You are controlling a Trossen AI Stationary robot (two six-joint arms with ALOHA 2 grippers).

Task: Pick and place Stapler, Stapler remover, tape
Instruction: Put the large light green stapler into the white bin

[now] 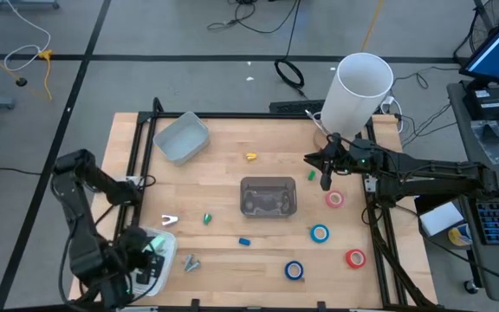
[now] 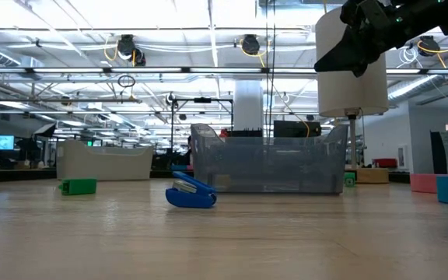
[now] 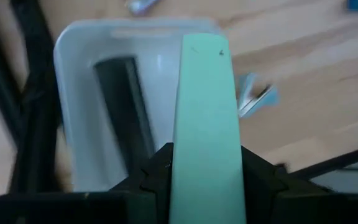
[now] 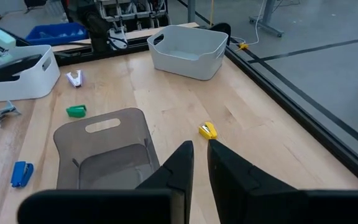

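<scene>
Pale wooden table (image 1: 258,251), translucent smoky plastic bin (image 1: 268,197)

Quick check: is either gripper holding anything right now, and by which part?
The left gripper clamps a mint-green stapler by one end, above the white bin. The right gripper holds nothing.

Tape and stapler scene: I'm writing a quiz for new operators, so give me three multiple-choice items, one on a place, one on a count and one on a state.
1. Where over the table is the left gripper?
A over the white bin
B at the middle
C at the far right edge

2. How many tape rolls lie on the table?
A two
B three
C four

3. What is the left gripper's state?
A open, empty
B shut on the mint-green stapler
C shut on a roll

Key:
1. A, the left wrist view shows the bin beneath it.
2. C, there are two blue, one red and one pinkish red.
3. B, the stapler sits between its fingers.
</scene>
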